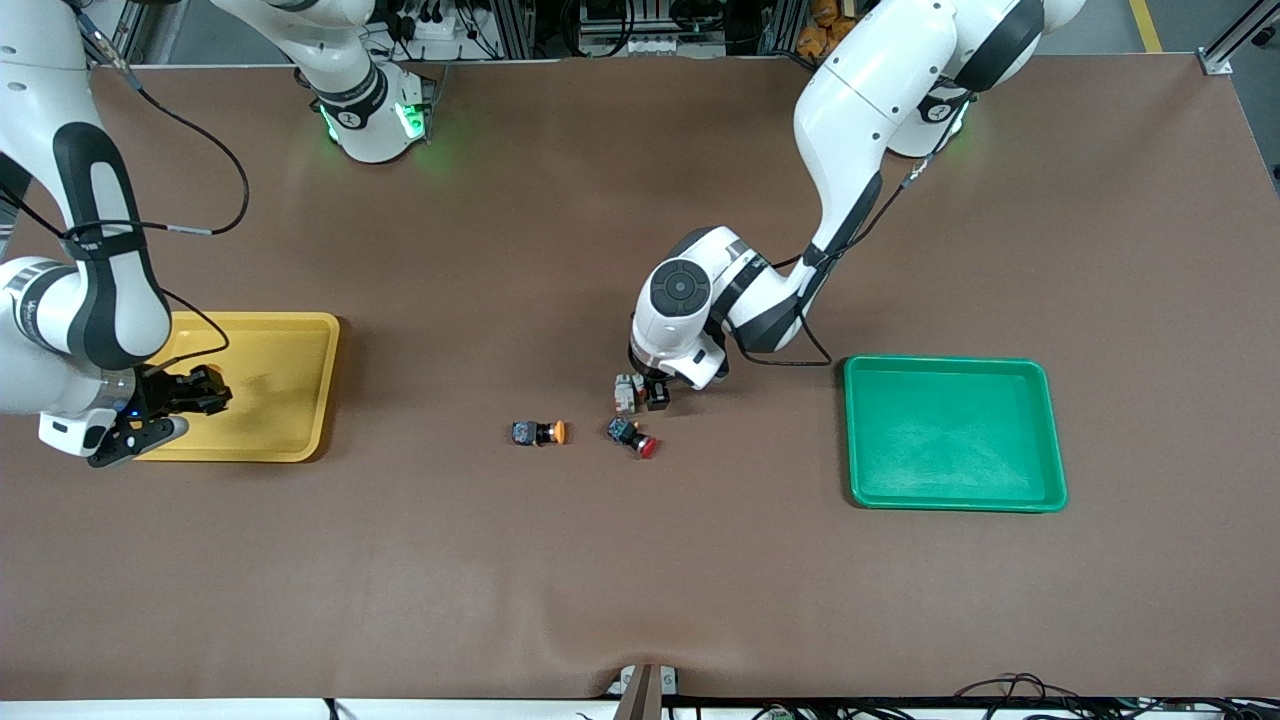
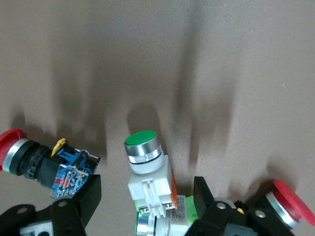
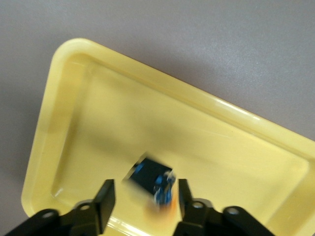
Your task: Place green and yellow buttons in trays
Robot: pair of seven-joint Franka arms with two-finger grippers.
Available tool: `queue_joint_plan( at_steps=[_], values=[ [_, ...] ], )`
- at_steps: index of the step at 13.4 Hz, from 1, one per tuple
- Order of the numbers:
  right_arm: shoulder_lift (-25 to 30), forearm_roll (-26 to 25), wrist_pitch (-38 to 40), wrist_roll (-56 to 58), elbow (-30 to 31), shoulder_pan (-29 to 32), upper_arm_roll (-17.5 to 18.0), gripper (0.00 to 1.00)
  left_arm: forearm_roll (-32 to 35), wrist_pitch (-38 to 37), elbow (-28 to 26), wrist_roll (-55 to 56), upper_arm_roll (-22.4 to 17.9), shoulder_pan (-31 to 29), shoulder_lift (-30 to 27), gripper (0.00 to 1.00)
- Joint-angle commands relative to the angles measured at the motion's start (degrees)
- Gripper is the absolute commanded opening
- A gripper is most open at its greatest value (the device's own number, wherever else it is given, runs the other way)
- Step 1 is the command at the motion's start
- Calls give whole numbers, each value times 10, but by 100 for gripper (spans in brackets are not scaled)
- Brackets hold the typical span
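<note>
Because sorting goes by cap colour, a yellow-capped button [image 3: 153, 189] is seen blurred between the parted fingers of the right gripper [image 3: 143, 197], over the yellow tray [image 1: 300, 345], apparently just released. The left gripper [image 2: 147, 196] is lowered at the table's middle, fingers spread astride a green-capped button [image 2: 145, 162] but not yet touching it; the green tray [image 1: 950, 495] lies empty toward that arm's end.

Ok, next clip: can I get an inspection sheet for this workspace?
Surface: brown table.
Job's things: yellow tray at the right arm's end, a blurred button over it; green tray at the left arm's end, nothing in it; green button and yellow button mid-table.
Clutter: two red buttons beside the green button.
Grippers: right gripper open over the yellow tray; left gripper open, straddling the green button.
Cables: black cables along both arms.
Surroundings: racks by the bases.
</note>
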State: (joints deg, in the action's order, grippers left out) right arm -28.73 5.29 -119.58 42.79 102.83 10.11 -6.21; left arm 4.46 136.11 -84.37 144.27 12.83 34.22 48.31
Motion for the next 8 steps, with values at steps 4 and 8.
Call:
queue_joint_plan(
  at_steps=[4, 8],
  values=[
    [1, 8, 15, -9, -20, -19, 14, 100, 11, 23, 16, 26, -4, 10, 21, 51],
    [8, 7, 36, -88, -33, -61, 15, 100, 20, 9, 16, -6, -5, 3, 8, 0]
  ],
)
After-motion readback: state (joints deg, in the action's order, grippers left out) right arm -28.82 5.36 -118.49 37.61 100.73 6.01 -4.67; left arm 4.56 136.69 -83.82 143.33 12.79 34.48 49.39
